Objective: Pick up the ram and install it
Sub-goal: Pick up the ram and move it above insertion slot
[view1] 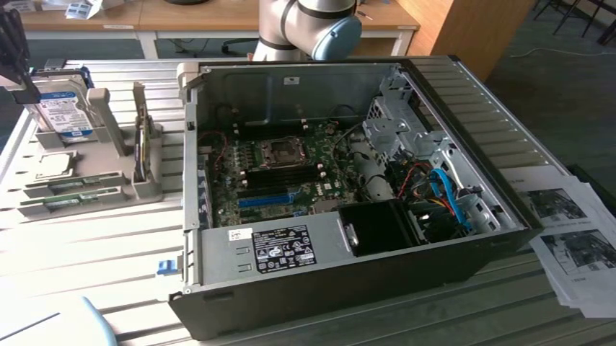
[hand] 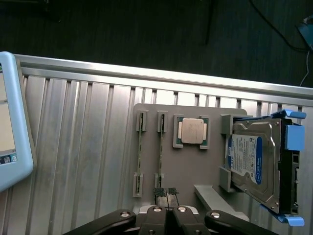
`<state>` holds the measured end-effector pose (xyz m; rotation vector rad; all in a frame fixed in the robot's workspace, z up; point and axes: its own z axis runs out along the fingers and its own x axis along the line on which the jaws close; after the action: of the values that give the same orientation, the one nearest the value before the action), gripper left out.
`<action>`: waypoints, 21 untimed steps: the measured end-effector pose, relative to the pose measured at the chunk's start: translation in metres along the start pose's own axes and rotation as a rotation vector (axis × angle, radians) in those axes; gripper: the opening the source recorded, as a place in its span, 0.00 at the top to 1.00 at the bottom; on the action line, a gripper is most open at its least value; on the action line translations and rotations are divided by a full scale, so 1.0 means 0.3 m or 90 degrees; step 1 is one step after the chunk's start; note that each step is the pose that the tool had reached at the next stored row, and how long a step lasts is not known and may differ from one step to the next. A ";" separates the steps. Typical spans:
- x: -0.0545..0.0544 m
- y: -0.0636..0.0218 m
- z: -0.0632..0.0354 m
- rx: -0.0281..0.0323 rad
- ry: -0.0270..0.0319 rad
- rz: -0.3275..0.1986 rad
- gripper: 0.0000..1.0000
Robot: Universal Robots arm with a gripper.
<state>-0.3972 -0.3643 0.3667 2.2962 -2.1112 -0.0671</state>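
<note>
Ram (hand: 160, 147) stands on its thin edge in the grey holder plate (hand: 195, 166), each end caught in a small clip. Its long axis runs straight away from the gripper (hand: 166, 192) toward the table edge (hand: 161, 78). In the exterior view the ram (view1: 75, 186) lies roughly along that view's left-right line, with one end toward the open computer case (view1: 337, 288).

A second stick (hand: 141, 152) sits parallel, just beside it. On the ram's other side is the square processor chip (hand: 191, 131), then the hard drive (hand: 252, 164) in its blue bracket.

Fingers are closed, pads (hand: 159, 192) pressed together, gripping nothing. The tips hang over the ram's near end; whether they touch it, cannot tell.

Room to move:
- The ribbed metal table (hand: 78, 147) lies bare between the holder and a pale-framed screen (hand: 12, 122).
- There is a narrow lane between the two sticks and a slightly narrower gap between ram and chip.
- The holder stands near the case wall, on the exterior view's left of it.
- Inside the case the motherboard (view1: 279, 173) lies face up, with a blue slot (view1: 265, 200) on it.
- A black fan box (view1: 380, 227) and blue cables (view1: 448, 191) crowd the exterior view's right.
</note>
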 end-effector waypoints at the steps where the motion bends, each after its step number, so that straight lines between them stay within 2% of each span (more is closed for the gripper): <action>1: 0.000 0.000 0.000 0.0000 0.0000 0.000 0.90; 2: 0.000 0.000 0.000 0.0000 0.0001 0.000 0.85; 9: 0.000 0.000 0.000 0.0000 0.0000 0.000 0.84; 10: 0.000 0.000 0.000 0.0000 0.0000 0.000 0.78; 12: 0.000 0.000 0.000 0.0000 0.0000 0.000 0.78; 13: 0.000 0.000 0.000 0.0000 0.0000 0.000 0.71; 21: 0.000 0.000 0.003 0.0001 0.0000 0.000 0.71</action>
<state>-0.3973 -0.3643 0.3658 2.2963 -2.1113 -0.0670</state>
